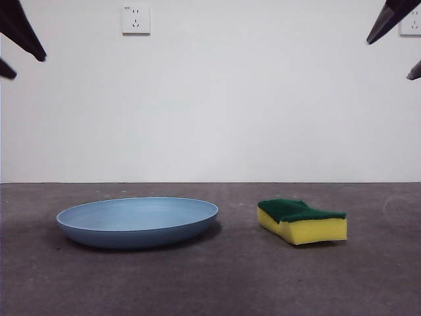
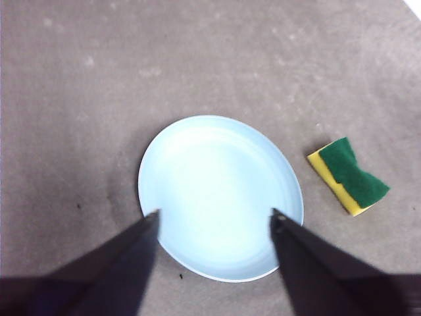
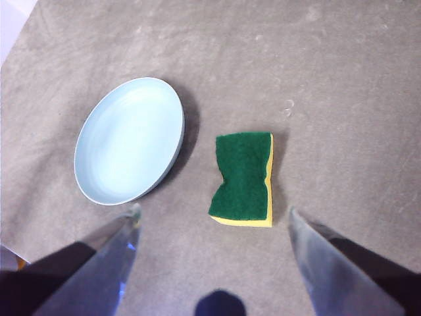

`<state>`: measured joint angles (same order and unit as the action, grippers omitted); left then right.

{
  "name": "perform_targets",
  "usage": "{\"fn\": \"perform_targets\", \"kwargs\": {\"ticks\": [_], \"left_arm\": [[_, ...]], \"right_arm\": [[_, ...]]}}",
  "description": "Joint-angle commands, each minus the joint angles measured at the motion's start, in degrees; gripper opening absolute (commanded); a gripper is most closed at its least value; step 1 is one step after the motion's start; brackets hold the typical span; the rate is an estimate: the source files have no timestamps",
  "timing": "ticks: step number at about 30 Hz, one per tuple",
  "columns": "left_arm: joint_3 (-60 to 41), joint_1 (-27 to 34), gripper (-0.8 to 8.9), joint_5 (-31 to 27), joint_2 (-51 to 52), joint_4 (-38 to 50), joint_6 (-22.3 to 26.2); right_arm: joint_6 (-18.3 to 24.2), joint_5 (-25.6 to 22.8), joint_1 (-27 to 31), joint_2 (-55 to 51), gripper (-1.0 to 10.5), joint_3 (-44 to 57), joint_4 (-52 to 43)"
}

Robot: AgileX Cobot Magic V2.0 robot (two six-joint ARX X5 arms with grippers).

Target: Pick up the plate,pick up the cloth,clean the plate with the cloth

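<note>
Front view shows you the wide, round, light blue plastic plate [image 1: 137, 221] lying flat on the gray table [image 1: 210, 283] at the lower left of the frame. The small sponge cloth [image 1: 302, 221], yellow foam with a dark green top, lies apart from it at the lower right. You can see only black tips at the two top corners, so both arms are high up. In the left wrist view, your left gripper [image 2: 214, 220] hangs over the plate [image 2: 220, 196] with its jaws spread wide, and it holds nothing. In the right wrist view, your right gripper [image 3: 213, 216] hangs above the cloth [image 3: 242, 178] with its jaws wide apart too, and it is empty. The plate [image 3: 129, 140] sits at the left of that frame. It looks like no part of the job is done. You have yet to lift the plate, grab the cloth, and wipe the plate with it.
</note>
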<state>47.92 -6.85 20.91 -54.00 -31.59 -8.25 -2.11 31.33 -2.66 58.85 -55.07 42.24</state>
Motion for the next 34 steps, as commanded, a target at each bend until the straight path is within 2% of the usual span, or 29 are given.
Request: {"fn": "perform_targets", "kwargs": {"ticks": [1,10,14,17,32,34], "left_arm": [[-0.17,0.09,3.74,-0.68,-4.26,1.20,-0.63],[2.58,-0.04,3.73,-1.42,-22.97,5.01,-0.52],[5.44,-0.26,3.73,-4.90,-29.92,5.49,-0.20],[7.72,-0.33,3.73,-4.24,-34.36,5.79,-0.11],[9.46,-3.17,3.72,-5.64,-44.76,9.90,-0.57],[9.46,-3.56,3.31,-7.13,-45.16,9.99,-0.52]], "right_arm": [[0.48,0.09,-0.04,0.02,3.8,-0.24,-0.17],[0.46,0.07,-0.04,0.02,3.8,-0.24,-0.17],[0.46,0.09,-0.04,0.02,3.8,-0.24,-0.17],[0.46,0.07,-0.04,0.02,3.8,-0.24,-0.17],[0.48,0.00,-0.02,0.02,3.8,-0.24,-0.17],[0.48,0.00,-0.04,0.02,3.8,-0.24,-0.17]]}}
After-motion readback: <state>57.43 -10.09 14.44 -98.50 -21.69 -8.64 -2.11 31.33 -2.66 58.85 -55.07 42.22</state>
